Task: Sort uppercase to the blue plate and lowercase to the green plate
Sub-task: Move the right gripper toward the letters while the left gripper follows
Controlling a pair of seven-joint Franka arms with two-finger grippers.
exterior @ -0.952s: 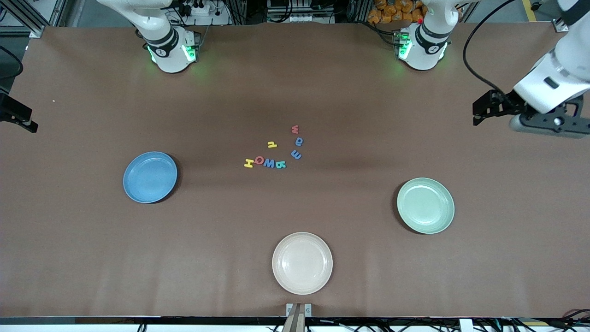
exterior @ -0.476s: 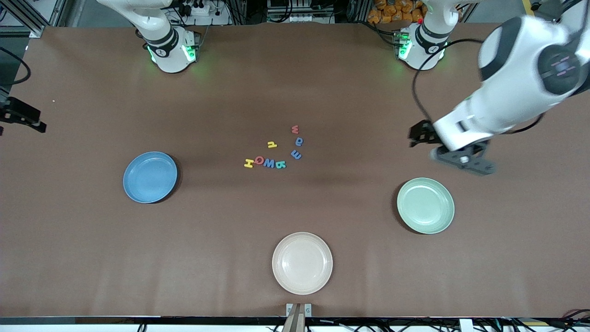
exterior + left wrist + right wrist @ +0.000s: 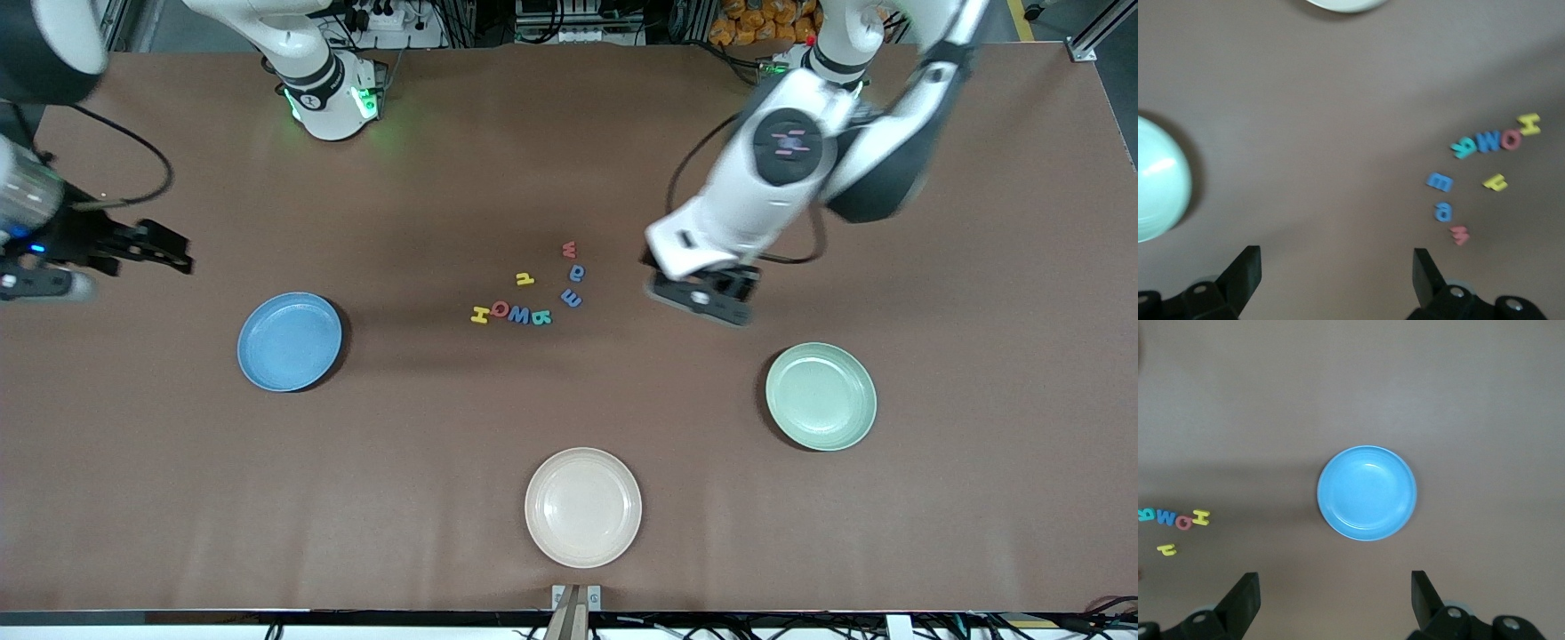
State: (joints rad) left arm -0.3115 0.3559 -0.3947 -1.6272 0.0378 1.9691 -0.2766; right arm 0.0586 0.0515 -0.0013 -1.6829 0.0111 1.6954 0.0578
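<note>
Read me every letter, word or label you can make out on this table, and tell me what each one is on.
"H": yellow foam capital, on the table.
"O": red foam capital.
"W": blue foam capital.
"B": teal foam capital.
"h": yellow foam small letter.
"m": blue foam small letter.
"a": blue foam small letter.
"w": red foam small letter.
The marks on the left arm's joint cap are too blurred to read.
The plates carry no text.

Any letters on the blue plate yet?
No, the blue plate is bare in the right wrist view; the letters all lie on the table.
</note>
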